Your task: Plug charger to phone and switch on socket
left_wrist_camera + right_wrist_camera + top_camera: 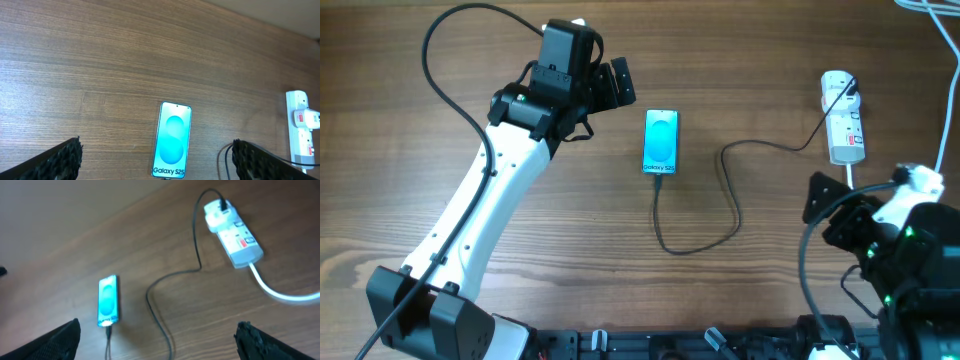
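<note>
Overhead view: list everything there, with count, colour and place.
phone: one, cyan screen, mid-table
charger: one, black cable, looping from the phone's near end to the socket
socket: one, white strip with red switch, far right
cord: one, thick, white, leading off the socket
table: one, brown wood
left gripper: one, black, open, above the phone
right gripper: one, black, open, near right

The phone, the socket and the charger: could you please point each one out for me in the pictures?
phone [172,145]: left wrist view, middle of its cyan screen.
socket [234,241]: right wrist view, white body beside the red switch.
charger [765,144]: overhead view, the thin black cable's level stretch between phone and socket.
</note>
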